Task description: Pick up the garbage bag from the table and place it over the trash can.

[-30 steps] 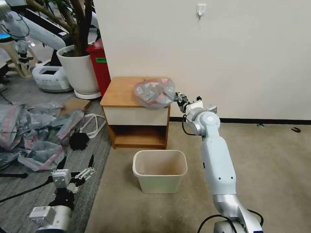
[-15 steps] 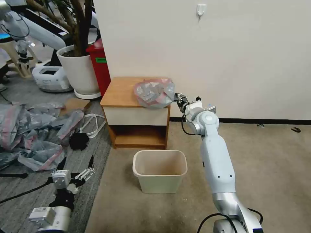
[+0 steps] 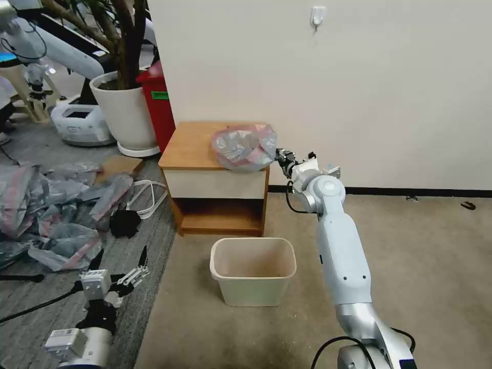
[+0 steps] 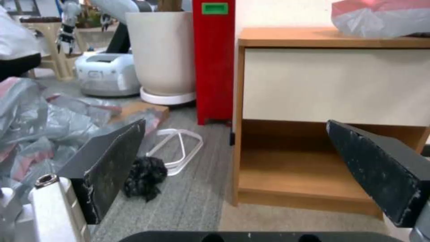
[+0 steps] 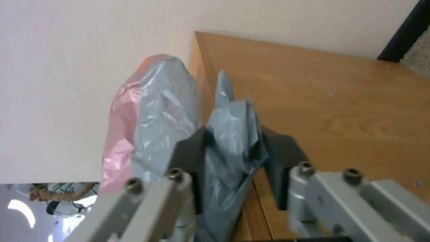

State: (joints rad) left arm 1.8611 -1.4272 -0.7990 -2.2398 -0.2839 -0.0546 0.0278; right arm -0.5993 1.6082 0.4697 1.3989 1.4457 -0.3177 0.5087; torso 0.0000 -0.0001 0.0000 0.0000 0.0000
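A thin, crinkly grey translucent plastic garbage bag with a pink-red band (image 3: 245,147) is seen on the smooth, matt light-brown wooden table with a white drawer front (image 3: 192,146). A fold of its glossy film is pinched between the matt black fingers (image 5: 190,158) of the right gripper (image 5: 233,161), which are carried on bare metal links with screw heads. The cream-beige plastic trash can (image 3: 253,271) is smooth and faintly scuffed inside.

Garbage bag (image 3: 244,148) lay crumpled on table (image 3: 192,146), at right front corner. Right gripper (image 3: 281,156) touched bag's right edge. Trash can (image 3: 252,270) stood on carpet before table. Left gripper (image 3: 121,265) hung low, fingers spread.
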